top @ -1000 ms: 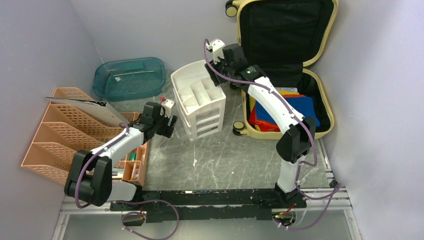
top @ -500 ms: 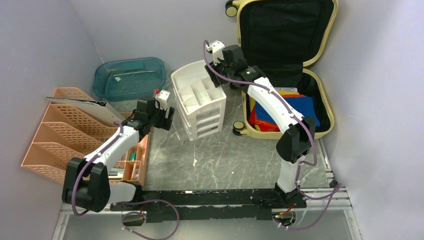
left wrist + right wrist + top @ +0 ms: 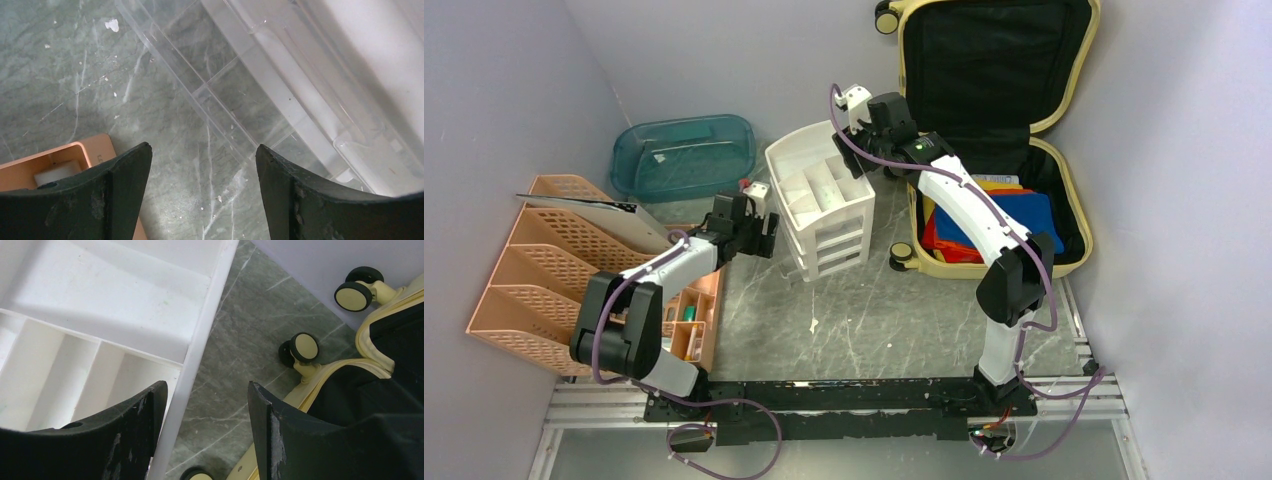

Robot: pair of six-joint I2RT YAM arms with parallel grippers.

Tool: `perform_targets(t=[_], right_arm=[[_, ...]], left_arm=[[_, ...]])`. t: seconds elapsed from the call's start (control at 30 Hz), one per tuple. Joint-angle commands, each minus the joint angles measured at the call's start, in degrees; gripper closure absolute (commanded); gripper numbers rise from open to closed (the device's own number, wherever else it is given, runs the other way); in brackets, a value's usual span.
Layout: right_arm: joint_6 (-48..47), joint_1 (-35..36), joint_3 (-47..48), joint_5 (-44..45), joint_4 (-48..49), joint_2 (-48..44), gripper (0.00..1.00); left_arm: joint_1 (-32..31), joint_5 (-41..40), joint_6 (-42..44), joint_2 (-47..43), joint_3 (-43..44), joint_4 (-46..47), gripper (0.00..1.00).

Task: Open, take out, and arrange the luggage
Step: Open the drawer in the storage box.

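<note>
The pale yellow luggage [image 3: 1064,180] lies open at the back right, its black-lined lid leaning on the wall. Red, blue and yellow folded items [image 3: 999,225] fill its lower shell. My right gripper [image 3: 856,150] is open and empty, between the luggage and the white drawer unit [image 3: 824,205], its jaws standing either side of the unit's right rim. The right wrist view shows the unit [image 3: 100,300], the open jaws of the right gripper [image 3: 205,390], a luggage wheel [image 3: 305,346] and the luggage edge [image 3: 372,365]. My left gripper [image 3: 767,238] is open and empty at the unit's left side; in the left wrist view the left gripper [image 3: 204,152] is near a clear drawer [image 3: 280,85].
A teal tray [image 3: 684,155] sits at the back left. An orange file rack [image 3: 544,260] holding a grey folder and a small orange organizer [image 3: 692,320] stand at the left. Walls close in on three sides.
My left arm has swung back and right, bringing its open gripper closer to the drawer unit's left side. The right arm has barely moved.
</note>
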Motion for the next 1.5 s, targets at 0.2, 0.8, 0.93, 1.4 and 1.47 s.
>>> perform_targets(t=[0.2, 0.8, 0.93, 1.4, 1.47], right_arm=[[-1.3, -0.6, -0.1, 1.9, -0.2, -2.1, 0.36], [-2.7, -2.1, 2.1, -6.9, -2.0, -10.1, 0.12], [-1.6, -7.8, 1.4, -9.1, -1.4, -14.8, 0.02], [-4.2, -27.9, -9.8, -3.0, 3.5, -5.0, 0.00], [-4.2, -28.9, -7.7, -2.5, 2.1, -0.4, 0.00]], left_arm=[[0.0, -7.6, 5.3, -2.5, 1.2, -2.9, 0.20], [0.2, -2.4, 4.7, -8.4, 8.9, -7.4, 0.03], [0.5, -4.8, 6.0, -12.0, 9.2, -8.0, 0.04], [0.8, -5.3, 20.0, -28.9, -0.2, -14.2, 0.04], [0.8, -5.3, 20.7, -31.0, -1.9, -14.2, 0.04]])
